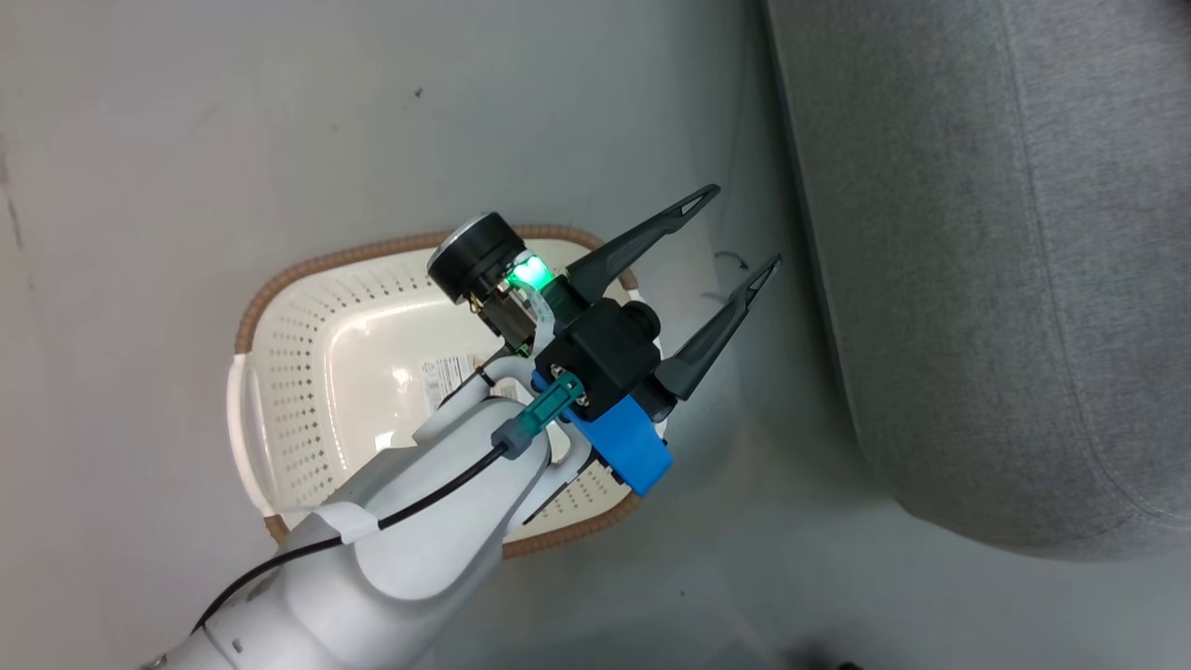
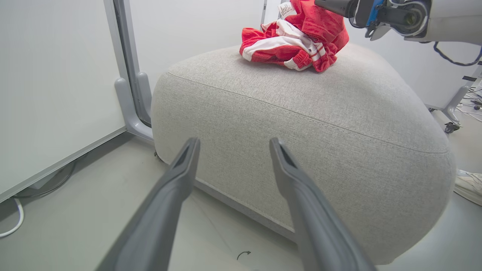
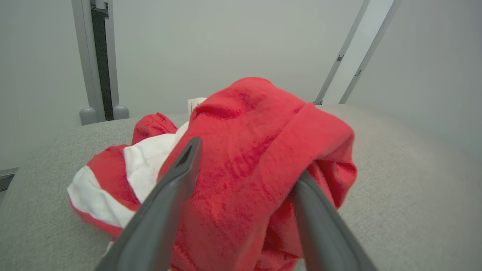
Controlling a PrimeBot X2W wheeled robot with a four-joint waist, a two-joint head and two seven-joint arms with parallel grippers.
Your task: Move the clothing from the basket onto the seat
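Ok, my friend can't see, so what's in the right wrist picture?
Crumpled red sports clothing with white stripes lies heaped on a big grey fabric seat cushion. The robot's two long dark fingers are spread open around it, and red cloth drapes over one fingertip. A plain pale wall stands behind.

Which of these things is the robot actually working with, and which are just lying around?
Part of the job: red clothing, grey seat, white laundry basket.
Just lying about: floor cable, shoe, wheeled stand.
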